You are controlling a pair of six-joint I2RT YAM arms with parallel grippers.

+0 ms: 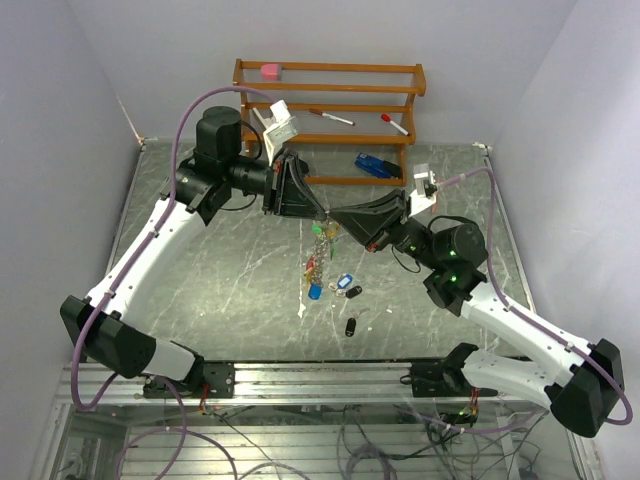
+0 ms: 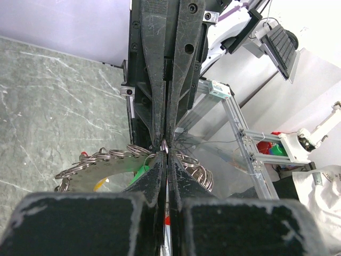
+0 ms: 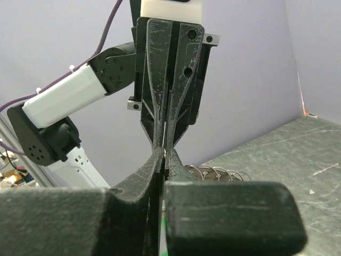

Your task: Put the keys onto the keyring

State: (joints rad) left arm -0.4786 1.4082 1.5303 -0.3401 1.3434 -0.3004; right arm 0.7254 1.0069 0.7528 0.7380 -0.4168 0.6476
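Two black grippers are meeting tip to tip: the left gripper (image 1: 321, 212) and the right gripper (image 1: 332, 216)

At the centre of the top view, the left gripper is reaching in from the upper left and the right gripper from the right. Their fingertips are touching or very nearly touching above the grey marbled table (image 1: 240, 290). A large thin silvery wire keyring (image 1: 320, 237) is hanging just beneath that meeting point. Its cluster of red, yellow, green and blue tags is trailing toward the bottom of the frame.

In the left wrist view, the left gripper (image 2: 165, 158) is filling the bottom of the frame, its jaws pressed together on the keyring (image 2: 101, 158). The wire, strung with small silvery coils, is curving out to both sides of the fingertips. The right gripper (image 2: 164, 145) is pointing down from the top of that frame, jaws likewise pressed together, with its tip right at the wire. Whether it is nipping the wire or a key, I cannot tell.

The right wrist view is showing the same meeting from the other side. The right gripper (image 3: 164, 156) is lying along the bottom, the left gripper (image 3: 165, 143) is standing above it, and the keyring (image 3: 218, 172) is peeking out at centre right.

Three small loose keys (image 1: 345, 283) are lying on the table to the lower right of the hanging cluster, apart from it. One has a blue tag, a black one (image 1: 354, 292) is lying just beside it, and another black one (image 1: 350, 326) is lying nearer the bottom. Along the top of the frame, a brown wooden rack (image 1: 340, 68) is carrying two red-capped pens (image 1: 330, 117).
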